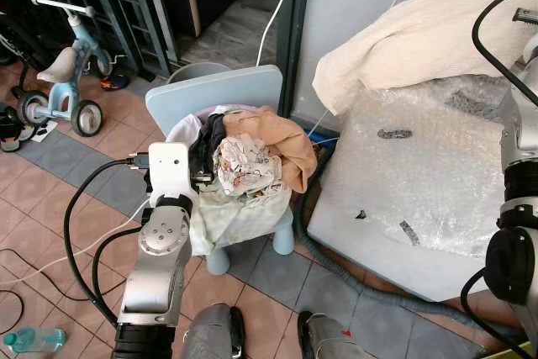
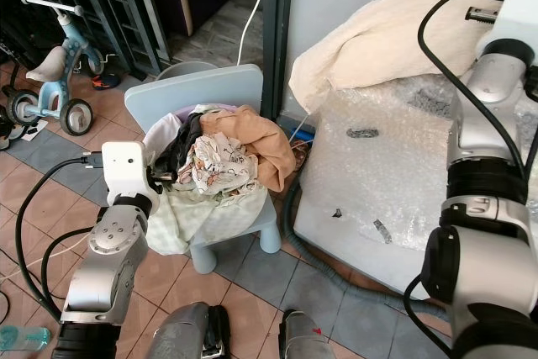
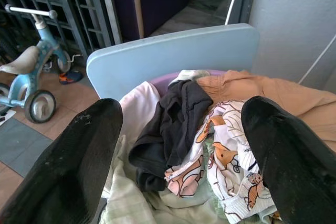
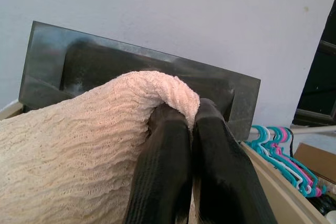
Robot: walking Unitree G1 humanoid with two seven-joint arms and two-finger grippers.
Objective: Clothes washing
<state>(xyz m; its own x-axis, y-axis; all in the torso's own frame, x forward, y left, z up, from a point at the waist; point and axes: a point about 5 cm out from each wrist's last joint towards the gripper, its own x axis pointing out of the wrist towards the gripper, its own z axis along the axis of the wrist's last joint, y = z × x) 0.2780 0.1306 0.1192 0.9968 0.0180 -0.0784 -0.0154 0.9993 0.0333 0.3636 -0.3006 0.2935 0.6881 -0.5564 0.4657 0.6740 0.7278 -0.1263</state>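
A pile of clothes lies heaped on a small pale-blue child's chair: an orange garment, a white cloth with an animal print, a black garment and a pale green one. My left gripper is open at the pile's left side, its fingers spread just short of the black garment. My right gripper is raised at the far right and shut on a fold of a cream textured cloth. That cloth drapes over the top of a bubble-wrapped washing machine.
A blue tricycle stands at the left before a dark metal grille. A water bottle and black cables lie on the tiled floor. A grey hose runs along the machine's base. Coloured hangers lie beside the machine.
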